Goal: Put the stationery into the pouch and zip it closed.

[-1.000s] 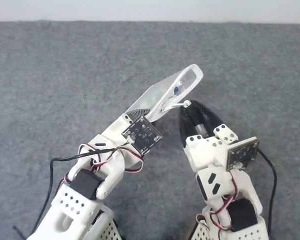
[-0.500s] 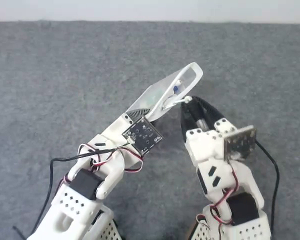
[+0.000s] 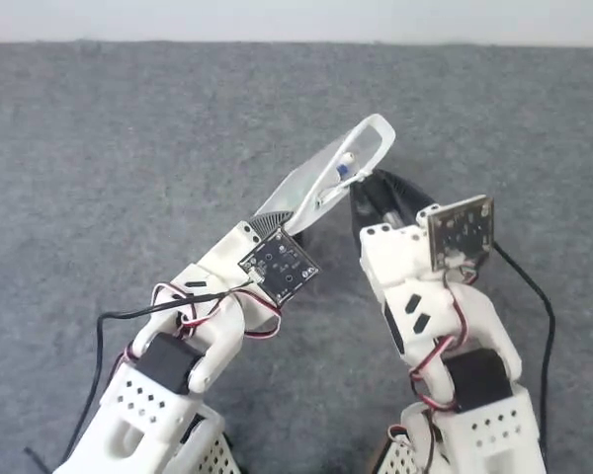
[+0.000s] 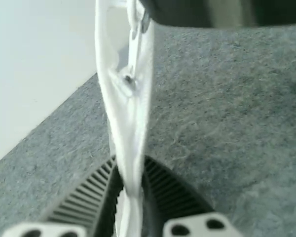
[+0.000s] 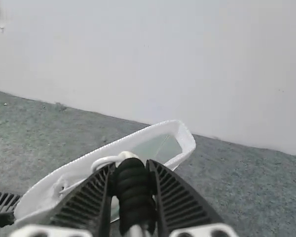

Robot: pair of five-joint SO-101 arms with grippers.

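Clamping the pouch (image 3: 321, 183) by its end, the left claw (image 4: 130, 185) is bracing it, so the right claw (image 5: 130, 170), gripping the black zip pull, should be drawing it along the pouch's edge.

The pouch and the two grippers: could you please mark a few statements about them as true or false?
1. The left gripper is shut on the pouch. True.
2. The pouch lies flat on the table. False: it is held up on edge, off the table.
3. The right gripper holds a black ribbed item. True.
4. The right gripper is far from the pouch. False: it is right beside it.
5. The table is bare wood. False: it has a grey, carpet-like surface.
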